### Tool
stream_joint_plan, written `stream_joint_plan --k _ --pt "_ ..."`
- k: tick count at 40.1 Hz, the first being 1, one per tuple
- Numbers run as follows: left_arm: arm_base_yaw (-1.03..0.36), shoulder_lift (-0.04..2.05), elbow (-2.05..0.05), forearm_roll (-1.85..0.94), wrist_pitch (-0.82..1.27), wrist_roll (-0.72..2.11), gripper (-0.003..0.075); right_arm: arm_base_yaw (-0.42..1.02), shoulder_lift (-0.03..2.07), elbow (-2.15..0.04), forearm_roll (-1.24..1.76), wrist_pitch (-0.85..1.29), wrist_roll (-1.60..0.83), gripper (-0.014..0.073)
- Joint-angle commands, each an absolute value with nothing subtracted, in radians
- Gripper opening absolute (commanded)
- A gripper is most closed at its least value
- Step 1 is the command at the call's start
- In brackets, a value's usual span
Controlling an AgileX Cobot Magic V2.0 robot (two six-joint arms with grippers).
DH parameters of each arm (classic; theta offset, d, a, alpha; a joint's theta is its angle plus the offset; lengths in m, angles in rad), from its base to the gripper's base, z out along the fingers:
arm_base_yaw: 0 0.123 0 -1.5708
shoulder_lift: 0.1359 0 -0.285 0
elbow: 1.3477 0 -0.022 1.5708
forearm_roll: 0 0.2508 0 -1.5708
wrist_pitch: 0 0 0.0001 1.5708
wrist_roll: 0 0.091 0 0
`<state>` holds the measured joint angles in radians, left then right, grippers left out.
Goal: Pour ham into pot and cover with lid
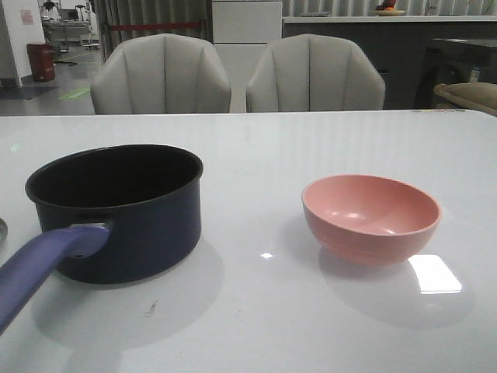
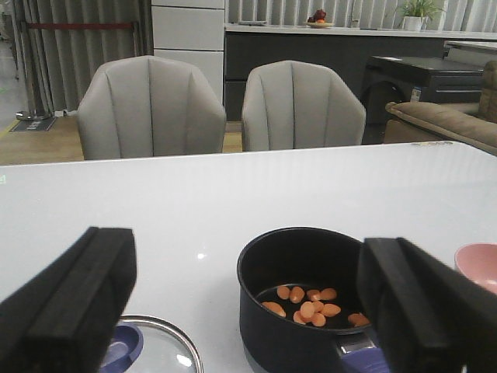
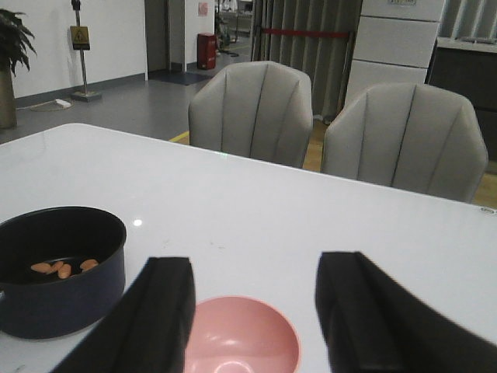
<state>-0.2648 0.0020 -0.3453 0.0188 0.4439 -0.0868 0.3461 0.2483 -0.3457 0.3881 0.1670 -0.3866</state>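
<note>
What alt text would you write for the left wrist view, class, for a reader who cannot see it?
A dark pot holding orange ham pieces sits uncovered on a white table, framed by the open left gripper. The glass lid lies beside it, a pink bowl at the edge.

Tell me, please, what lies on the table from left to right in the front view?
Lid edge at the frame's border → pot handle → pot → pink bowl.

One pot, one bowl, two chairs.
</note>
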Motion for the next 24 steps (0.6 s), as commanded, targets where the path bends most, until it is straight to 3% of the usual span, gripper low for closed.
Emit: stream_joint_plan --k 1,12,14,19,24 --pt "-0.273 0.014 -0.370 0.019 0.357 -0.088 0.0625 0.345 0.160 -0.293 0.398 0.085 -0.386 0.0463" --pt "-0.273 0.014 -0.370 0.019 0.357 -0.088 0.0625 0.345 0.075 -0.190 0.398 0.077 -0.386 0.0449" --pt "-0.273 0.014 -0.370 0.019 0.357 -0.088 0.0625 0.345 0.075 -0.184 0.398 0.077 -0.386 0.0396" --pt "-0.273 0.014 -0.370 0.019 0.357 -0.088 0.0625 0.345 0.075 -0.169 0.398 0.078 -0.386 0.0133" --pt "-0.273 0.014 -0.370 0.019 0.357 -0.088 0.0625 0.345 0.075 -0.163 0.398 0.078 -0.386 0.0160"
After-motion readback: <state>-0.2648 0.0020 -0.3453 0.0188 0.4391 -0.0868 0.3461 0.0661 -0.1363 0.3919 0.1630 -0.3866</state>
